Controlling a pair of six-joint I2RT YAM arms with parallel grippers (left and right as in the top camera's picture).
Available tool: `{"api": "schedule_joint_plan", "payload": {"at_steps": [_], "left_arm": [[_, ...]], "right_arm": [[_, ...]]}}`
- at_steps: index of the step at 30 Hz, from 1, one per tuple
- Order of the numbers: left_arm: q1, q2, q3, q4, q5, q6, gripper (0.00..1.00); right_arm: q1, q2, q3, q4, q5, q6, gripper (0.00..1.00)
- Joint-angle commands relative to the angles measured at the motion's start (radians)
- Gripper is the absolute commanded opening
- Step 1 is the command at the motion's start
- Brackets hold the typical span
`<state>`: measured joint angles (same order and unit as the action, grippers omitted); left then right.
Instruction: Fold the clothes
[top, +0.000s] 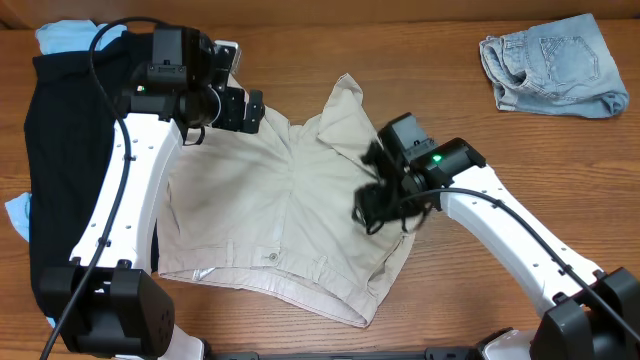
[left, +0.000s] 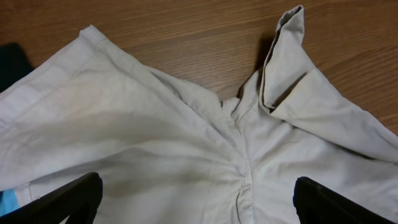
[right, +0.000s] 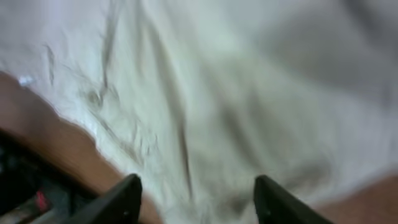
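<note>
The beige shorts (top: 270, 210) lie spread in the middle of the table, one leg's corner folded up at the back (left: 283, 56). My left gripper (top: 245, 110) hovers over the shorts' back left part, open wide, and only cloth (left: 155, 137) shows between its fingers (left: 68, 202). My right gripper (top: 375, 205) hangs over the shorts' right side. Its view is blurred, but its jaws (right: 198, 193) stand apart above the beige fabric (right: 236, 81) with nothing pinched. A black garment (top: 55, 170) lies at the far left, with light-blue pieces (top: 60, 38) under it.
Folded light denim shorts (top: 550, 65) sit at the back right corner. Another bit of light-blue cloth (top: 20, 215) pokes out at the table's left edge. Bare wooden table (top: 400, 60) runs behind the beige shorts.
</note>
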<state>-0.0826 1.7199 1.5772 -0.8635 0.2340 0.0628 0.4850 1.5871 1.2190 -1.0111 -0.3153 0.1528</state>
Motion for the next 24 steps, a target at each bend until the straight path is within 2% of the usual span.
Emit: {"api": "schedule_joint_plan", "payload": {"at_steps": [1, 5, 8, 12, 16, 18, 24], "left_arm": [[0.004, 0.01, 0.011, 0.014, -0.005, 0.02, 1.0], [0.003, 0.01, 0.011, 0.02, -0.005, 0.02, 1.0], [0.004, 0.01, 0.011, 0.018, -0.005, 0.02, 1.0], [0.004, 0.01, 0.007, 0.018, -0.005, 0.02, 1.0], [0.004, 0.01, 0.006, 0.018, -0.006, 0.02, 1.0], [0.004, 0.01, 0.006, 0.019, -0.005, 0.02, 1.0], [0.004, 0.01, 0.006, 0.019, -0.005, 0.02, 1.0]], "right_arm": [[-0.004, 0.019, 0.023, 0.144, 0.18, -0.092, 0.69], [-0.009, 0.109, 0.023, 0.343, 0.325, -0.198, 0.74], [-0.04, 0.2, 0.023, 0.49, 0.334, -0.261, 0.77], [-0.103, 0.296, 0.023, 0.628, 0.348, -0.266, 0.84], [-0.174, 0.343, 0.023, 0.686, 0.344, -0.266, 0.85], [-0.216, 0.347, 0.023, 0.687, 0.309, -0.268, 0.85], [-0.293, 0.348, 0.023, 0.694, 0.0, -0.327, 0.84]]}}
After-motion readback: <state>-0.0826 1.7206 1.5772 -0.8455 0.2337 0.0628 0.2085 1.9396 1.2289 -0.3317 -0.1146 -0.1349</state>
